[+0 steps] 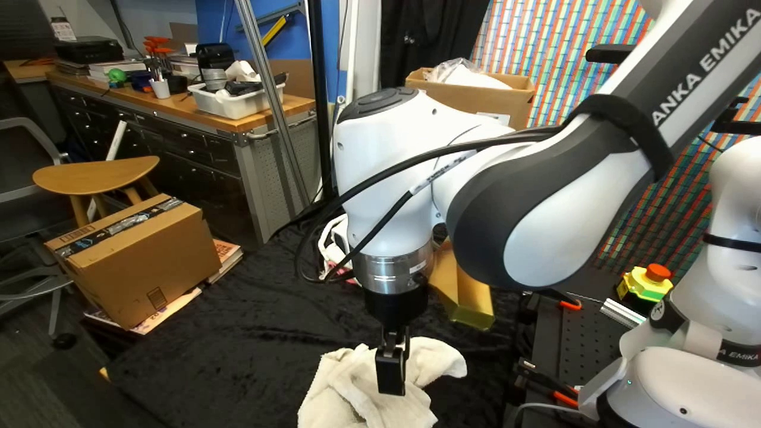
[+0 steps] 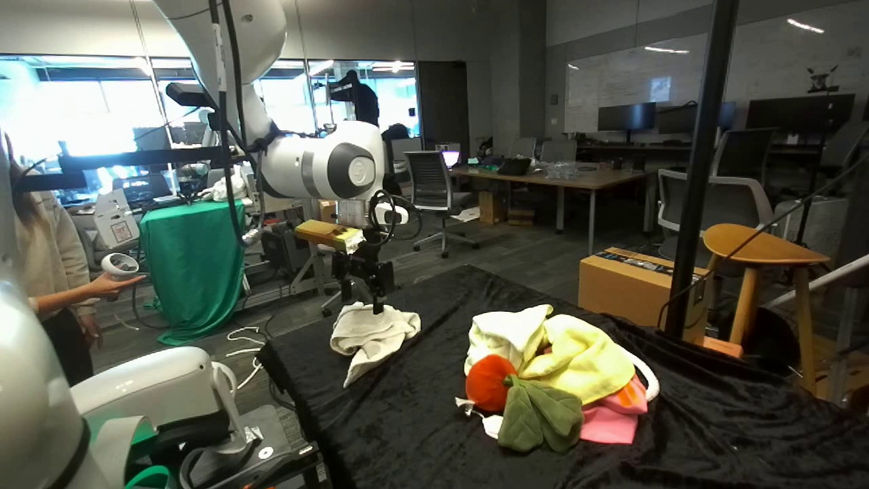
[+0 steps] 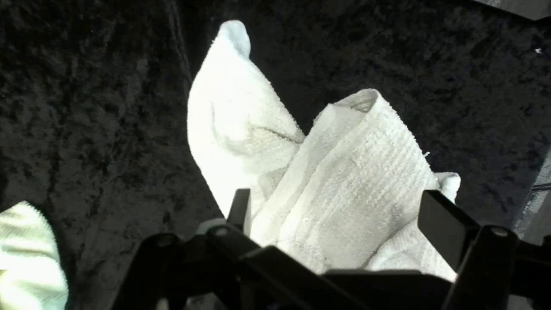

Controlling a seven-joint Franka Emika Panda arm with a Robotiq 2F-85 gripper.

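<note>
Gripper (image 3: 340, 215) over pale towel (image 3: 357, 168), jaws spread astride folds; likely pre-grasp step, next move calling for lowering.

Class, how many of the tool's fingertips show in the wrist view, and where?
2: one fingertip at picture left, another fingertip at picture right, with the white towel showing between them. None seems hidden.

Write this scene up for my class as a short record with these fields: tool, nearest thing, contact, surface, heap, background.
Tool: gripper, open, pointing down
Nearest thing: white towel, crumpled, below the gripper
Contact: cannot tell whether they touch
Surface: black cloth
Heap: yellow cloth, pink cloth, red-orange ball, green leaves
Background: cardboard box, wooden stool
</note>
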